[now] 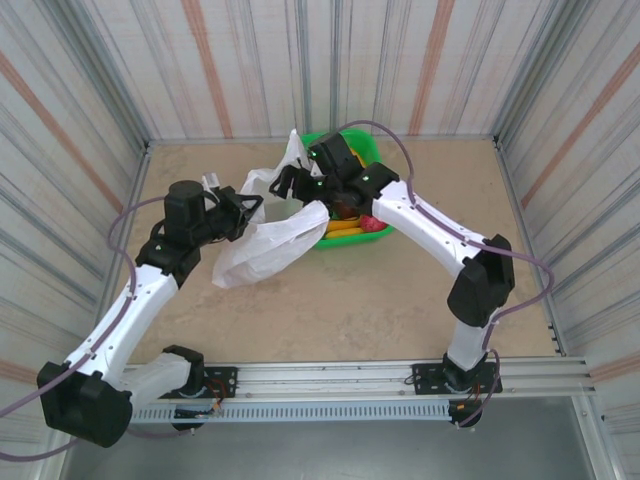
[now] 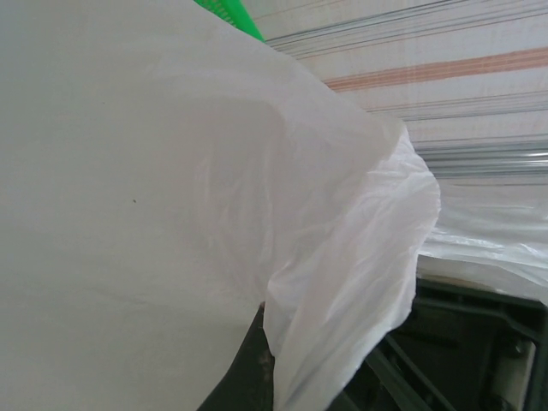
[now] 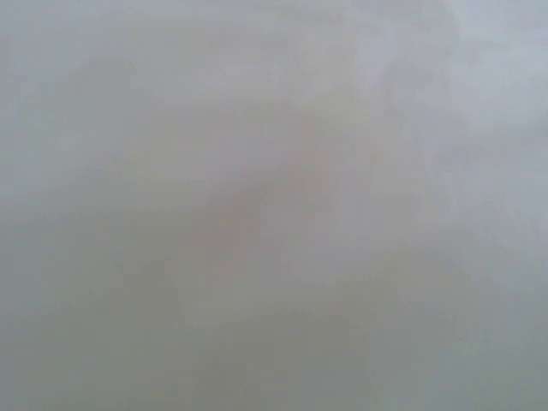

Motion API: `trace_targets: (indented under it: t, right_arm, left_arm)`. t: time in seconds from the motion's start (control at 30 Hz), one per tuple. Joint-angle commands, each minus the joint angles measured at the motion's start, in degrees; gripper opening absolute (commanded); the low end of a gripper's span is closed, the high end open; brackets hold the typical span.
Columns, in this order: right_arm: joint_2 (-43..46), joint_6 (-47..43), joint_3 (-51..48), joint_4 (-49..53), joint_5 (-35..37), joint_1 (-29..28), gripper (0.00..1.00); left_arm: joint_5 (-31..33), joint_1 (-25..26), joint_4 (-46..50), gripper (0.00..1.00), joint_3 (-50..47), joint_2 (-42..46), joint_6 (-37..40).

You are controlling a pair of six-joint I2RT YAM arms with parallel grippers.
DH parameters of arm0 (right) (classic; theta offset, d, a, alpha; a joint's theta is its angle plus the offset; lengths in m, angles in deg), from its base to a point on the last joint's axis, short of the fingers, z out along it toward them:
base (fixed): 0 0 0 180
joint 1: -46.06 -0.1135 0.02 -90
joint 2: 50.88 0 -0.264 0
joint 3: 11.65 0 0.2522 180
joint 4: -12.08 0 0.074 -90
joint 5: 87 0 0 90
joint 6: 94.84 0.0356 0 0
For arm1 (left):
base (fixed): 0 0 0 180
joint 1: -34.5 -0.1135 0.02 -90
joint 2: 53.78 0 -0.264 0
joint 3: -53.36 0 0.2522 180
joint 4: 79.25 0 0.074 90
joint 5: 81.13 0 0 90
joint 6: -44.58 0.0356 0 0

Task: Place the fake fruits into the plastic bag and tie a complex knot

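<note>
Centre of the top view: the left tool (image 1: 248,208) is clamped on the plastic bag (image 1: 265,248), and the right tool (image 1: 284,185) has its jaws apart at the bag's mouth. The fake fruits (image 1: 345,228) wait in the green basket (image 1: 378,150). The step seems to be opening the bag; next, the mouth likely needs spreading.

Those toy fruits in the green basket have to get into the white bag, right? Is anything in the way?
Yes. The right arm lies across the green basket, above the fake fruits. The plastic bag hangs crumpled at the basket's left edge, and its open mouth shows on the side facing them.

Plastic bag (image 1: 265,245) hangs crumpled; fake fruits (image 1: 347,230) seemingly outside.
</note>
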Motion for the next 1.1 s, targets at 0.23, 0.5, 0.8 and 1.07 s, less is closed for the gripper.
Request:
trace_targets:
  t: [0.23, 0.5, 0.8, 1.07]
  right_arm:
    - [13.63, -3.17, -14.01, 1.09, 3.55, 2.75, 0.99]
    - [23.14, -6.59, -22.89, 4.37, 6.88, 8.19, 0.99]
    - [24.41, -22.15, -20.90, 11.78, 5.48, 15.21, 1.00]
    - [12.46, -31.01, -8.60, 23.50, 13.99, 15.43, 1.00]
  left_arm:
    - [-6.14, -3.58, 0.60, 0.00, 0.83, 1.36, 4.09]
    - [-9.37, -7.13, 0.49, 0.00, 0.53, 2.00, 5.23]
    - [-17.25, -13.32, 2.62, 0.00, 1.06, 1.99, 9.47]
    - [-21.19, -15.14, 5.28, 0.00, 2.65, 0.80, 15.08]
